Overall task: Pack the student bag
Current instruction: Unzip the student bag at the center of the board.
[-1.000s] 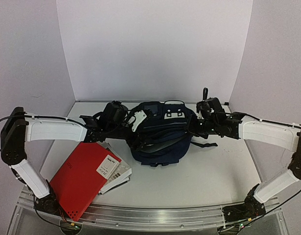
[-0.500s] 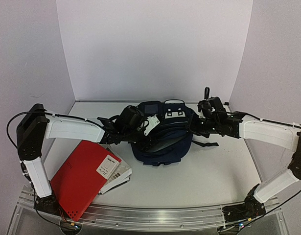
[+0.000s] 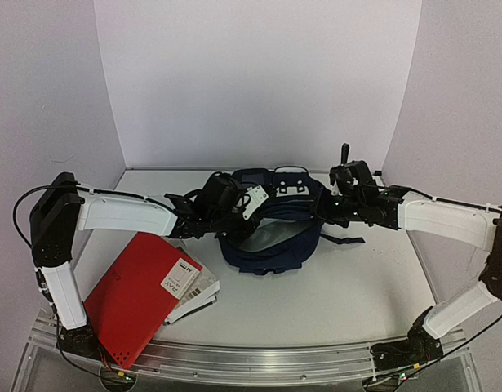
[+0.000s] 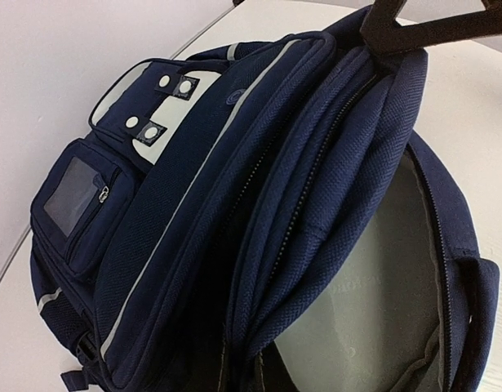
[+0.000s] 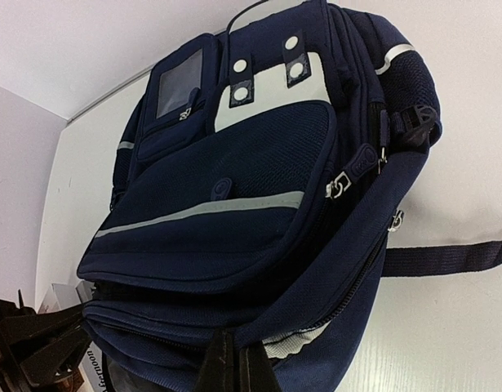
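Note:
The student bag (image 3: pixel 271 245), dark navy with white buckle patches, lies at the middle of the table with its mouth held apart and its grey lining (image 4: pixel 381 286) showing. My left gripper (image 3: pixel 237 214) is shut on the left rim of the opening. In the left wrist view the navy edge fabric is pinched between the left gripper (image 4: pixel 242 353). My right gripper (image 3: pixel 322 208) is shut on the right rim, and in the right wrist view the bag (image 5: pixel 234 163) has its zip edge clamped at the right gripper (image 5: pixel 234 349).
A red notebook (image 3: pixel 132 298) lies near the left front of the table, on top of a white-labelled booklet (image 3: pixel 193 286). A black strap (image 3: pixel 344 239) trails from the bag's right side. White walls close in the back and both sides.
My left gripper moved right to the bag's left rim and shut on it. The bag's mouth now gapes wider, showing grey lining. The right gripper kept its hold.

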Controlling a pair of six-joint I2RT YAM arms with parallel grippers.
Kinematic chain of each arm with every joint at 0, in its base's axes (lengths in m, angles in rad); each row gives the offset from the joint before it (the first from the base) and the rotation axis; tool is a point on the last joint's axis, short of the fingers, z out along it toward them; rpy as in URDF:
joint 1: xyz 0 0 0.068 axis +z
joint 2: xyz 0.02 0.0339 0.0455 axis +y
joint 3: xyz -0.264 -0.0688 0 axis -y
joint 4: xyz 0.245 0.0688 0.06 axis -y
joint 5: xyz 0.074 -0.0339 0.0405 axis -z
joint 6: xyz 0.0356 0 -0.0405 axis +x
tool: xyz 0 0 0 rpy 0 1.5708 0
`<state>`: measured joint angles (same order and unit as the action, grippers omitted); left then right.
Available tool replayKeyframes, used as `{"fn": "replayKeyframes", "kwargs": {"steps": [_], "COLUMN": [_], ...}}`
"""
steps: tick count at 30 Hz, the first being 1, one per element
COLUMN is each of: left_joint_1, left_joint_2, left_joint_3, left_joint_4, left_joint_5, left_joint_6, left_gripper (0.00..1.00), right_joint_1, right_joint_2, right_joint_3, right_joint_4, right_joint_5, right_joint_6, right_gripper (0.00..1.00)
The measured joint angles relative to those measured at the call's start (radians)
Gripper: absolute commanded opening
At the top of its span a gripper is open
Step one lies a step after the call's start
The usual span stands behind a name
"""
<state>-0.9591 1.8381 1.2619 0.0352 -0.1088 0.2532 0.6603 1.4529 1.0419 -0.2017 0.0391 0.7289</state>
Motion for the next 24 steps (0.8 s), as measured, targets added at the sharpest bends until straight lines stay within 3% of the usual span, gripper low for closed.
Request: {"fn": "replayKeyframes", "kwargs": {"steps": [8, 10, 17, 20, 24], "left_joint_1": [-0.017, -0.023, -0.035, -0.027, 0.007], "left_joint_2": [0.0, 0.0, 0.012, 0.045, 0.072], "left_joint_3": [0.061, 0.071, 0.14, 0.196, 0.223], "left_joint_4": [-0.125, -0.152, -0.232, -0.249, -0.236], "left_joint_5": [-0.019, -0.023, -0.023, -0.013, 0.048], "left_joint_6": [-0.032, -0.066, -0.213, -0.284, -0.387], "left_gripper": [0.0, 0.0, 0.0, 0.0, 0.0], "right_joint_1": [-0.041, -0.054, -0.079, -0.082, -0.084], "right_joint_2": [0.127, 0.167, 0.217, 0.21, 0.124], "right_joint_3": [0.077, 0.107, 0.145, 0.135, 0.024], "right_joint_4": [0.045, 0.061, 0.111, 0.133, 0.149], "right_joint_5": [-0.021, -0.032, -0.041, -0.048, -0.071], "right_joint_6": [-0.072, -0.095, -0.141, -0.13, -0.085], "right_gripper": [0.01, 0.11, 0.62, 0.77, 0.87]}}
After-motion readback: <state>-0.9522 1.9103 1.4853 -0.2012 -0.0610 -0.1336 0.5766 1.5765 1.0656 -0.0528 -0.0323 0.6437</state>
